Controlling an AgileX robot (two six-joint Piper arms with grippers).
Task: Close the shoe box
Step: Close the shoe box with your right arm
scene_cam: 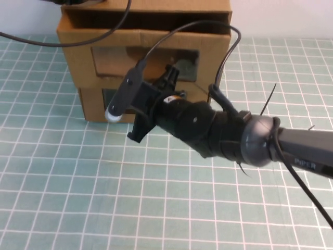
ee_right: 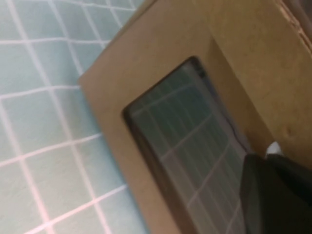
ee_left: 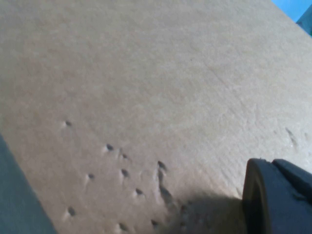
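Cardboard shoe box (scene_cam: pixel 145 39), stacked on a like box (scene_cam: pixel 93 104) on the desk (scene_cam: pixel 78 182): drawer stands out, closing not done; right claw (scene_cam: pixel 170 78) at its front below the window (scene_cam: pixel 130 62), left claw (ee_left: pixel 278 200) against plain cardboard, both shut and holding nothing.
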